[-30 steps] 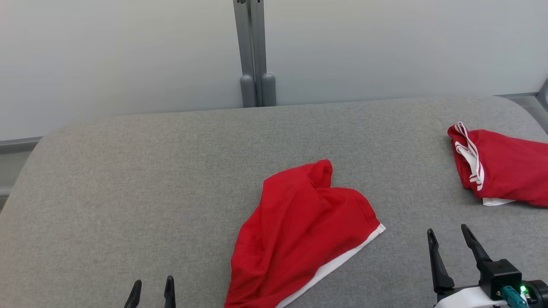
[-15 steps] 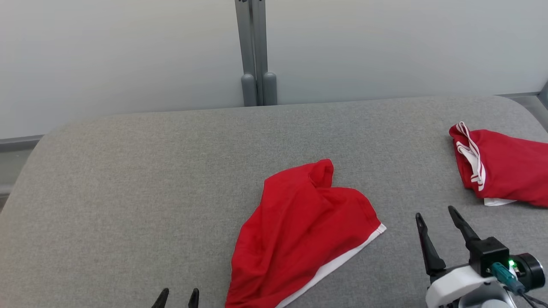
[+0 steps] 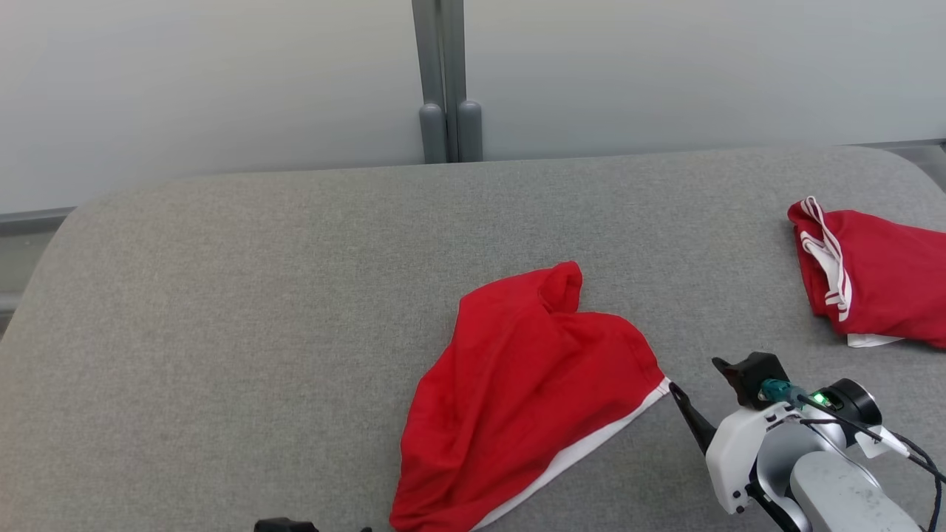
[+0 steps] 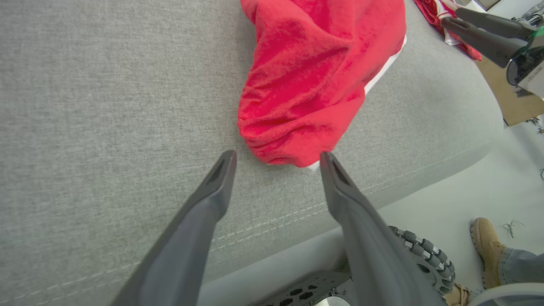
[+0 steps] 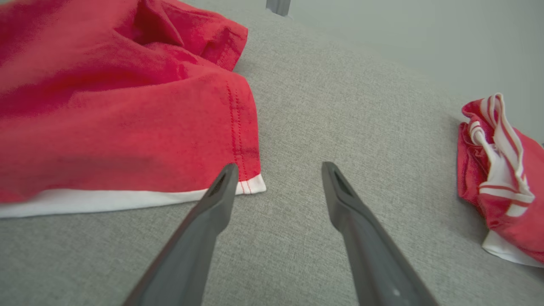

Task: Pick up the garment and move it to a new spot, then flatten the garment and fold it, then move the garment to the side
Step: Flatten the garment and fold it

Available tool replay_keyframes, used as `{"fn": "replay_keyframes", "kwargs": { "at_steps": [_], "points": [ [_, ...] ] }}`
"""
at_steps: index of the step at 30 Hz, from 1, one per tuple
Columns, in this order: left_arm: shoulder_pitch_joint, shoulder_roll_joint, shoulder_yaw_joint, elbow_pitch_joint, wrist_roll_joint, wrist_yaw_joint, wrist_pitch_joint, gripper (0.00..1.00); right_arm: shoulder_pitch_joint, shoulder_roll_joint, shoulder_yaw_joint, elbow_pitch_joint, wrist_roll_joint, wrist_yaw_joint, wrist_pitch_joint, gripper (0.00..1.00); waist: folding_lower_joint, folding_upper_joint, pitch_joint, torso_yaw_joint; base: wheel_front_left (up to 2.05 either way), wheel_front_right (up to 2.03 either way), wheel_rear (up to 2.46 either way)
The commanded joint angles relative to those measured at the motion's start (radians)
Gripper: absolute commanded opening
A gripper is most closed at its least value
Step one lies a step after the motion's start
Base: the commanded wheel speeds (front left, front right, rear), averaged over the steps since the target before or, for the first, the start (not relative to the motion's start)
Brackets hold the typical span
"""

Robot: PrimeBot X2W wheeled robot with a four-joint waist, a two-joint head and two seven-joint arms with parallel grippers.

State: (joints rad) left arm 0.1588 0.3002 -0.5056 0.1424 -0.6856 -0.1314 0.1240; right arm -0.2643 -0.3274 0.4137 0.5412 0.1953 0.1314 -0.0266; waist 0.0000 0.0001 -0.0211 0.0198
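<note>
A crumpled red garment (image 3: 528, 384) with a white hem lies on the grey cushioned surface (image 3: 259, 295), near its front edge. My right gripper (image 3: 698, 391) stands open just right of the garment's white-hemmed corner (image 5: 250, 185), its left finger close beside that corner. In the left wrist view my left gripper (image 4: 276, 159) is open, its fingers either side of the garment's (image 4: 314, 80) near bunched end, nothing gripped. The right gripper (image 4: 480, 29) shows at the top right of that view.
A second red garment (image 3: 879, 284) with white stripes lies bunched at the far right of the surface (image 5: 501, 170). A grey post (image 3: 447, 81) stands behind the surface. A person's boot (image 4: 486, 250) rests on the floor beyond the front edge.
My right gripper has moved left and forward to the garment's hemmed corner and tilted. The left gripper has slid right and dropped towards the bottom edge. The camera shifted slightly.
</note>
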Motion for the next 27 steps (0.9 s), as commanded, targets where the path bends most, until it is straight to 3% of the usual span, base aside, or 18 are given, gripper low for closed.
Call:
{"fn": "replay_keyframes", "kwargs": {
  "at_steps": [1, 10, 27],
  "points": [
    [-0.038, 0.018, -0.011, 0.019, 0.007, 0.001, -0.025, 1.00, -0.020, -0.010, 0.023, 0.016, 0.023, -0.002, 0.008, 1.00, 0.0000, -0.0001, 0.017, 0.012, 0.00, 0.00, 0.00],
    [-0.179, 0.068, -0.163, 0.121, -0.040, 0.001, -0.102, 1.00, -0.102, -0.054, 0.137, 0.071, 0.090, -0.002, 0.007, 1.00, 0.0000, -0.0001, 0.077, 0.019, 0.00, 0.00, 0.00],
    [-0.320, 0.128, -0.410, 0.177, -0.208, 0.001, -0.198, 1.00, -0.177, -0.054, 0.274, 0.146, 0.188, -0.002, -0.042, 1.00, 0.0000, -0.0001, 0.116, 0.015, 0.00, 0.00, 0.00]
  ]
}}
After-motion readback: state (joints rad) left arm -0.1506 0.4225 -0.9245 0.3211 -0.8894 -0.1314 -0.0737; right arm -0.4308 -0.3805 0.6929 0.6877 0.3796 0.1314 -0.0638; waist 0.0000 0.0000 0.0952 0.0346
